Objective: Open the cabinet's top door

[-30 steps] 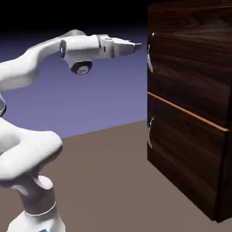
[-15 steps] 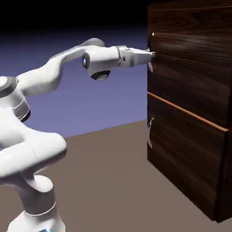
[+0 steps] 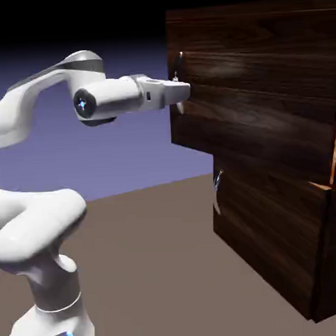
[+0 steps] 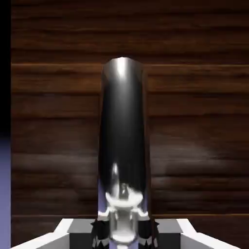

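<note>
Behind everything you have a plain blue-violet backdrop that darkens to black toward the top, and a flat brown bench [image 3: 154,248] carrying the cabinet [image 3: 286,248], which fills the right side of the exterior view. You see the cabinet as a tall box of dark, glossy wood grain. Its top door [image 3: 258,110] stands swung out from the cabinet body, its handle edge well out to the left of the lower panel's front, and its lighter orange-tan edge [image 3: 334,151] shows at the far right where it meets the body. Below it, the lower panel sits flush with its own small handle [image 3: 216,182] near its left edge.

Your white arm [image 3: 42,219] rises at the lower left and reaches level toward the cabinet. The claw [image 3: 179,92] is at the top door's silvery handle [image 3: 180,59], near the door's left edge, closed around it. Nothing else stands on the bench near the cabinet, and nothing lies between the arm and the door.

From the exterior view you cannot make out the fingers themselves; they are too small against the dark wood. The hand view gives you that: the handle [image 4: 122,146] runs upward as a large shiny bar from between the fingertips [image 4: 99,228] at the bottom edge, gripped tight, with the door's wood grain [image 4: 194,121] filling the rest. A thin strip of backdrop shows at the hand view's left edge.
</note>
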Motion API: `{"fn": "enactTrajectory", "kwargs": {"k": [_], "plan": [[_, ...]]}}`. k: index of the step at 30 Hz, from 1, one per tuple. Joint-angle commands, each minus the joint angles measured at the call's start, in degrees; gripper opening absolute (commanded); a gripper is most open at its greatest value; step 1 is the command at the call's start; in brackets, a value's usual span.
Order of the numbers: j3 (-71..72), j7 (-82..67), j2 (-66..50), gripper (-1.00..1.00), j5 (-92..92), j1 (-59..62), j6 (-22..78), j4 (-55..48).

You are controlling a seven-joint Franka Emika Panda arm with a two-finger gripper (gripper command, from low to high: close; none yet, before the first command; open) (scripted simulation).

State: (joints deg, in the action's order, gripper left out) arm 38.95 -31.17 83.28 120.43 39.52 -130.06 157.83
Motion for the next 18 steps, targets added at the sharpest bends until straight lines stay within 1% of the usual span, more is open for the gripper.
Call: {"fn": "enactTrajectory", "kwargs": {"k": [1, 9, 18], "plan": [[-2.08, -0.41, 0.45, -1.0, -1.55, -1.03, 1.52, 1.28], [-18.69, -3.05, 2.91, -1.0, -14.88, -5.52, 12.95, 7.9], [-37.38, -6.07, 1.46, -1.0, -30.9, -6.3, 24.85, 9.42]]}}
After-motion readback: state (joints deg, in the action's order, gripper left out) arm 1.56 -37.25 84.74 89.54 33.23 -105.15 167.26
